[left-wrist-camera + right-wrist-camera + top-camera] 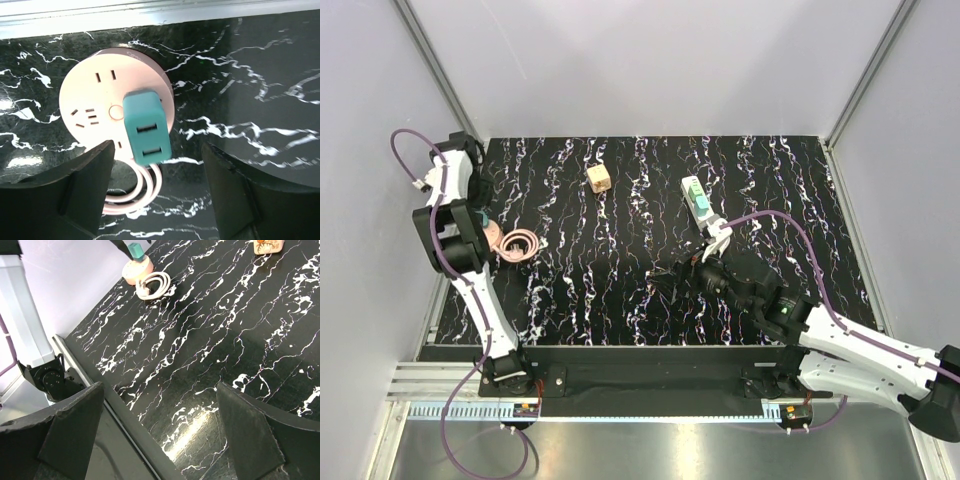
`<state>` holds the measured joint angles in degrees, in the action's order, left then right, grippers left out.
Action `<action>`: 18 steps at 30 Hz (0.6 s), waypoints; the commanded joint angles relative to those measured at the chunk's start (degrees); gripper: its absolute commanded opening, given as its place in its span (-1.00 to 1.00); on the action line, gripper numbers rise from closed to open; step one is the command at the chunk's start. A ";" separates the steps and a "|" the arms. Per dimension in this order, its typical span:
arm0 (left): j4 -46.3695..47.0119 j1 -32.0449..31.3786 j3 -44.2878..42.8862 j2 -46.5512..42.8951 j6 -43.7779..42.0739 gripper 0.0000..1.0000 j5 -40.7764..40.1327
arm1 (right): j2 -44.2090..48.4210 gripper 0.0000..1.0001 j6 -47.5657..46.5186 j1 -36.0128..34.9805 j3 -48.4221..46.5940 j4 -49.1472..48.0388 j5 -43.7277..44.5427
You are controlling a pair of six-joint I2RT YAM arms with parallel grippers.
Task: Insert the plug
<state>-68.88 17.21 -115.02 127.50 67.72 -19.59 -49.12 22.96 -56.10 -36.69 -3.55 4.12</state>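
The white power strip (691,186) lies at the back right of the black marbled table, with the small light-green plug (703,205) at its far end; from above I cannot tell whether it is seated. My right gripper (666,271) (160,405) is open and empty, well above the table in front of the strip and pointing left. My left gripper (159,167) is open and empty, its fingers (82,175) straddling a round pink socket (95,100) that carries a teal cube-like block (146,127). In the top view the left arm hides that gripper.
The round socket (494,238) and its coiled cord (521,244) lie at the left edge. They also show far off in the right wrist view, the socket (136,266) behind the cord (154,284). A wooden cube (599,178) sits at the back centre. Grey walls enclose the table.
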 commanded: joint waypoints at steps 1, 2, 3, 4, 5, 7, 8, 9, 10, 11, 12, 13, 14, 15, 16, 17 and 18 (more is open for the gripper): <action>0.77 0.28 -0.29 -4.45 -1.19 0.46 0.79 | -0.36 0.99 0.15 0.02 -1.46 -0.67 2.38; 0.77 0.28 -0.29 -4.80 -1.28 0.45 0.70 | -0.45 1.00 -0.02 0.02 -1.46 -0.75 2.47; 0.68 0.19 -0.38 -4.89 -1.45 0.45 0.61 | -0.79 0.99 0.07 0.02 -1.54 -0.58 2.47; 0.68 0.19 -0.38 -4.90 -1.45 0.45 0.52 | -0.97 0.99 -0.02 0.02 -1.55 -0.58 2.56; 0.68 0.19 -0.38 -5.07 -1.54 0.42 0.52 | -1.06 0.99 -0.02 0.02 -1.63 -0.58 2.56; 0.77 0.45 -0.55 -4.55 -1.72 0.39 0.61 | -1.24 0.99 -0.02 0.11 -1.72 -0.67 2.56; 0.68 0.54 -0.64 -4.46 -1.89 0.31 0.78 | -1.32 0.99 -0.02 0.02 -1.72 -0.67 2.65; 0.68 0.54 -0.55 -4.46 -1.89 0.26 1.13 | -1.41 0.99 -0.02 0.02 -1.72 -0.67 2.65; 0.68 0.63 -0.64 -4.11 -1.89 0.22 1.22 | -1.50 0.99 -0.02 0.02 -1.81 -0.67 2.65; 0.68 0.80 -0.64 -4.02 -1.89 0.21 1.31 | -1.68 0.99 -0.02 0.02 -1.81 -0.67 2.65; 0.77 0.89 -0.73 -4.02 -1.98 0.19 1.49 | -1.76 0.99 -0.11 0.02 -1.81 -0.67 2.65; 0.68 0.89 -0.82 -3.93 -2.07 0.18 1.32 | -1.85 0.99 -0.02 0.02 -1.90 -0.75 2.65; 0.59 1.07 -0.90 -4.02 -2.07 0.18 0.97 | -2.11 0.99 -0.11 0.02 -1.98 -0.67 2.56; 0.68 1.16 -0.91 -4.10 -2.07 0.16 0.70 | -2.12 0.99 -0.02 0.02 -1.98 -0.67 2.65; 0.68 1.24 -0.91 -4.19 -2.16 0.15 0.61 | -2.20 0.99 -0.11 0.02 -1.99 -0.67 2.56; 0.68 1.42 -0.91 -4.28 -2.24 0.13 0.52 | -2.20 0.99 -0.11 0.02 -2.07 -0.67 2.56; 0.68 1.51 -0.73 -4.37 -2.25 0.11 0.52 | -2.29 0.99 -0.11 0.02 -2.07 -0.67 2.56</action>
<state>-68.84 18.06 -115.02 125.36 66.19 -18.92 -51.27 22.94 -56.10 -36.71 -3.55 5.15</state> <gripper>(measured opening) 0.566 0.994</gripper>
